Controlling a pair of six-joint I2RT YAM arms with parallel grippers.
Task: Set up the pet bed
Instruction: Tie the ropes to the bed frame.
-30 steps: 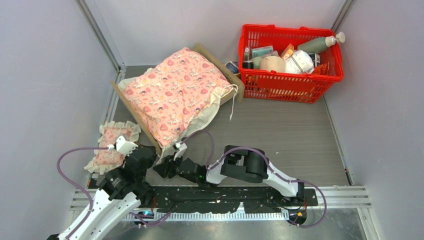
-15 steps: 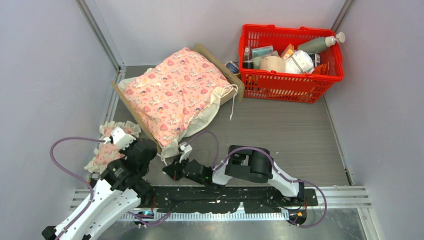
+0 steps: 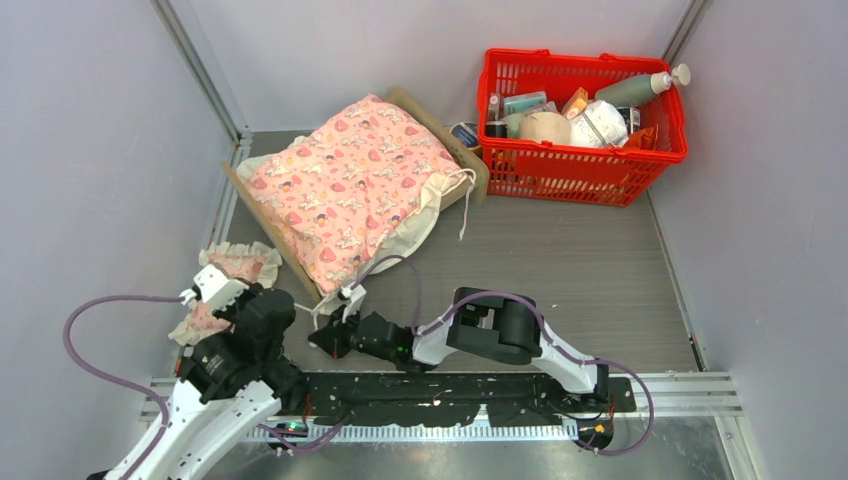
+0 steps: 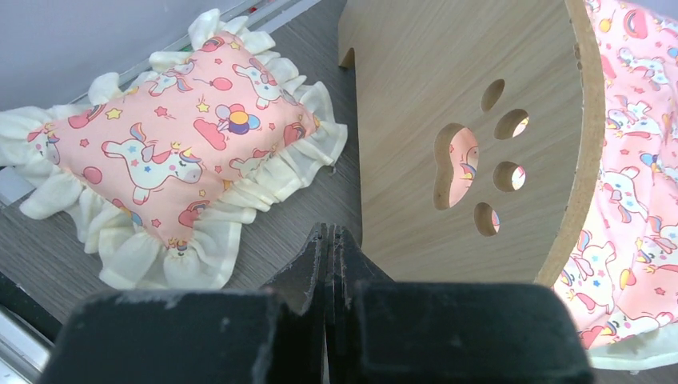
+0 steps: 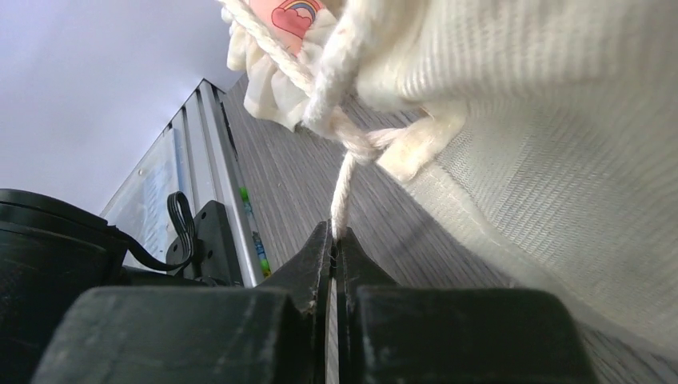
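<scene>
**Pet bed** (image 3: 458,150): upper left of centre in the top view, set at an angle. A pink blanket (image 3: 350,180) is draped over it and spills off the near edge. A frilled pillow (image 3: 225,285) lies on the table (image 3: 560,270) at lower left, just beside the headboard (image 4: 432,136).

**Risks**
- Left claw (image 4: 328,240): it sits high between the pillow and the headboard, but a push down and forward could shove the pillow or knock the light frame askew.
- Right claw (image 5: 334,234): it grips only a thin cord (image 5: 342,188) at the blanket's corner. A pull may slip the cord free, or drag the blanket off instead of straightening it.

**Pose**
- Left arm: folded at lower left, with its claw fully closed and holding nothing.
- Right arm: elbow bent low at bottom centre, reaching leftward, with its claw pinched shut on the cord.
</scene>
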